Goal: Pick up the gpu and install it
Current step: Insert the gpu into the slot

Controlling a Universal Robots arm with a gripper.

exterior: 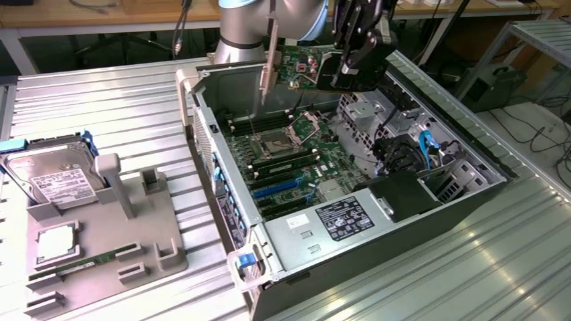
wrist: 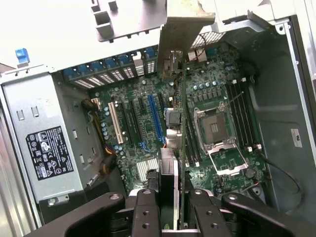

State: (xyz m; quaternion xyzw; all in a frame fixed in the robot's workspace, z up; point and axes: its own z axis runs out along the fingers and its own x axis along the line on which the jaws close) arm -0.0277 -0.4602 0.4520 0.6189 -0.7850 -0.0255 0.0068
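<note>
The gpu (exterior: 299,65) hangs in the air above the far end of the open computer case (exterior: 207,127), its green board on edge and its long pale bracket (exterior: 267,60) pointing down towards the case. My gripper (exterior: 335,70) is shut on the card's end opposite the bracket. In the wrist view the gpu (wrist: 181,143) appears edge-on between my gripper (wrist: 175,212) fingers (wrist: 146,210), with the bracket (wrist: 183,29) at the top of the picture. Below it lies the motherboard (wrist: 217,94) with a blue slot (wrist: 155,118) and a white slot (wrist: 116,123).
A grey holder tray (exterior: 107,241) at the exterior view's left carries a hard drive (exterior: 58,177), a RAM stick (exterior: 85,262) and a CPU (exterior: 55,242). Inside the case are the power supply (exterior: 344,217), an empty CPU socket (wrist: 215,131) and blue cables (exterior: 428,150).
</note>
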